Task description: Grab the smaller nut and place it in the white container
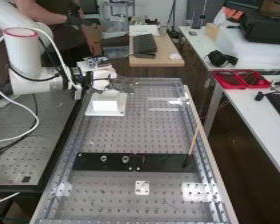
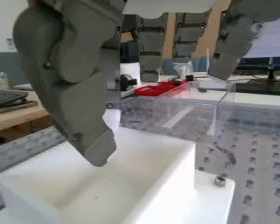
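Container behind bar w/ lgr nut, bearing

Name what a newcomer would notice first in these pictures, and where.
Likely the white arm, entering at the high view's left, its dark hand over the white container. Next, the red tray on the right-hand bench and, lower down, the black bar bearing the larger nut and bearing.

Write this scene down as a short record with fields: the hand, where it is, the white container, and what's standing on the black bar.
Hand: open
Hand location: at the white container, thumb reaching in front of the opening in the wrist view
Container: upright, open-topped, on a white base plate
Black bar: holds the larger nut and the bearing
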Controlling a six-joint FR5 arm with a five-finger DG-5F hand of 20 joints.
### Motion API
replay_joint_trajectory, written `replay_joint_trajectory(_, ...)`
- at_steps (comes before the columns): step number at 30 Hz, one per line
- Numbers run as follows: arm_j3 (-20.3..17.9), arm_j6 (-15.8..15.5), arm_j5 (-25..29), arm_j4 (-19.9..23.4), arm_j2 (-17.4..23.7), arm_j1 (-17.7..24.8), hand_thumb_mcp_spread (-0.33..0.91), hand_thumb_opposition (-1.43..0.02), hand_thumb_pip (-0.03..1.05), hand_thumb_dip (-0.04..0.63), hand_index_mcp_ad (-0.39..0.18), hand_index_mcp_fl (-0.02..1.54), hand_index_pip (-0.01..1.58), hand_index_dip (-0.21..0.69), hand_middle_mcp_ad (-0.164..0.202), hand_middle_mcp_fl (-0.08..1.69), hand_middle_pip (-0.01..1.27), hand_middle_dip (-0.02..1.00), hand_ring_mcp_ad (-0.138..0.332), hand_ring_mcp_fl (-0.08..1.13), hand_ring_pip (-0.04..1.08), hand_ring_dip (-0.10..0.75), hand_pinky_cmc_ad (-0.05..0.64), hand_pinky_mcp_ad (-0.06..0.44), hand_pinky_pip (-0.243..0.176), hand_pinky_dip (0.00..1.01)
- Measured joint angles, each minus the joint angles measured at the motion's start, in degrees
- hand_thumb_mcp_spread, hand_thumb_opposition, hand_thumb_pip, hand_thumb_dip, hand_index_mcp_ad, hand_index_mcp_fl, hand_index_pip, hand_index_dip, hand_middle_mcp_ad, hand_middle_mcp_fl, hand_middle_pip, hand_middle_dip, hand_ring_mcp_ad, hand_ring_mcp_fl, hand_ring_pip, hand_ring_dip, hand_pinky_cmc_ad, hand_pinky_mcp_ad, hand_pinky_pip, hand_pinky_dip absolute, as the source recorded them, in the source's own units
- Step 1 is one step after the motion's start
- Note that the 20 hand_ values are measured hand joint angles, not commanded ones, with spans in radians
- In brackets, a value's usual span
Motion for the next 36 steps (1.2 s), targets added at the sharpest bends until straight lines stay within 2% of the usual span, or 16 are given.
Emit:
replay_joint_trajectory(4,1.0,-0.4,0.4,-1.7,-0.8,-0.3,0.49,-0.97,0.63,0.223,-0.213,0.42,1.46,0.176,0.066,0.2,0.14,0.22,0.122,0.01,0.1,0.059,0.36,0.295,-0.01,0.25)
replay_joint_trajectory(7,1.5,-0.9,0.4,-2.8,-1.1,-0.5,0.48,-0.93,0.63,0.239,-0.213,0.17,1.3,0.157,0.066,0.15,0.14,0.22,0.122,0.01,0.1,0.059,0.356,0.295,-0.01,0.25)
replay_joint_trajectory(10,1.8,-1.1,0.3,-3.5,-1.1,-0.9,0.46,-0.91,0.63,0.239,-0.213,0.14,1.21,0.122,0.066,0.15,0.14,0.22,0.122,0.0,0.1,0.059,0.356,0.295,-0.012,0.25)
replay_joint_trajectory(12,1.8,-0.9,0.3,-3.6,-1.1,-1.1,0.44,-0.9,0.64,0.239,-0.209,0.05,1.09,0.108,0.065,0.12,0.14,0.22,0.119,0.0,0.1,0.059,0.356,0.291,-0.01,0.26)
replay_joint_trajectory(18,2.3,-0.4,0.5,-5.1,1.0,-2.0,0.44,-0.87,0.64,0.236,-0.213,0.05,1.02,0.094,0.065,0.09,0.14,0.22,0.119,0.0,0.1,0.059,0.36,0.295,-0.01,0.28)
replay_joint_trajectory(22,3.6,-0.1,1.0,-7.4,4.3,-3.2,0.43,-0.87,0.64,0.236,-0.209,0.04,0.97,0.086,0.063,0.09,0.14,0.22,0.119,0.0,0.1,0.059,0.356,0.295,-0.019,0.29)
replay_joint_trajectory(25,5.8,0.4,2.0,-10.0,7.5,-4.6,0.41,-0.84,0.64,0.236,-0.213,0.04,0.93,0.075,0.063,0.09,0.14,0.22,0.119,0.0,0.1,0.059,0.36,0.295,-0.03,0.32)
replay_joint_trajectory(27,7.8,1.5,2.9,-12.2,9.1,-5.8,0.38,-0.84,0.64,0.236,-0.213,0.03,0.9,0.07,0.065,0.09,0.14,0.22,0.119,0.0,0.1,0.059,0.356,0.295,-0.049,0.36)
replay_joint_trajectory(29,10.3,3.2,4.3,-14.8,10.5,-7.1,0.37,-0.81,0.63,0.239,-0.209,0.04,0.85,0.07,0.066,0.09,0.14,0.22,0.122,0.0,0.1,0.059,0.36,0.295,-0.049,0.38)
replay_joint_trajectory(32,12.1,3.9,6.4,-16.7,11.7,-8.0,0.35,-0.79,0.59,0.236,-0.208,0.04,0.77,0.068,0.07,0.1,0.14,0.22,0.127,0.0,0.1,0.059,0.356,0.295,-0.059,0.42)
replay_joint_trajectory(36,14.0,4.3,8.8,-18.7,12.6,-8.8,0.33,-0.78,0.58,0.22,-0.211,0.04,0.72,0.063,0.066,0.12,0.14,0.22,0.126,0.0,0.1,0.059,0.356,0.295,-0.061,0.46)
